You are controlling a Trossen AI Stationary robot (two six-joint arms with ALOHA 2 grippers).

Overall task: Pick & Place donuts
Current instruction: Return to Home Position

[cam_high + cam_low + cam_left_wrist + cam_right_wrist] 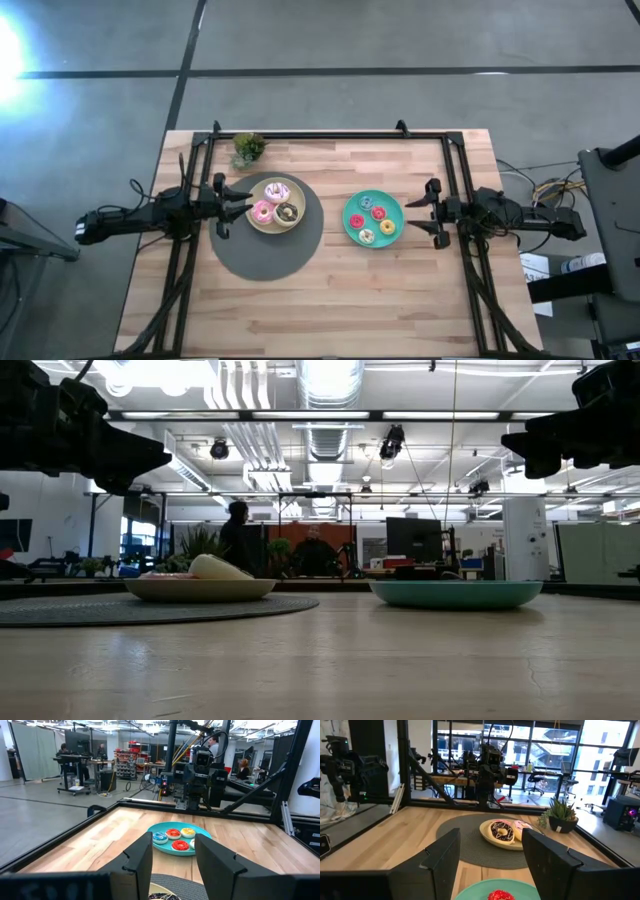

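Three larger donuts lie on a beige plate (275,230): lilac sprinkled (277,191), pink (262,211), dark chocolate (287,213). The chocolate donut (502,831) and the pink donut (522,828) also show in the right wrist view. Several mini donuts, red (180,845), orange (187,832) and blue (160,837), lie on a teal plate (347,215). My left gripper (235,207) hovers open at the beige plate's left rim. My right gripper (425,212) hovers open just right of the teal plate. In the low view, both grippers (110,455) (545,445) are well above the table.
The beige plate rests on a round grey mat (262,258). A small potted plant (248,148) stands near the table's far edge. A black frame (330,134) borders the table at the far, left and right sides. Bare wood (330,300) fills the near half. People are in the room behind.
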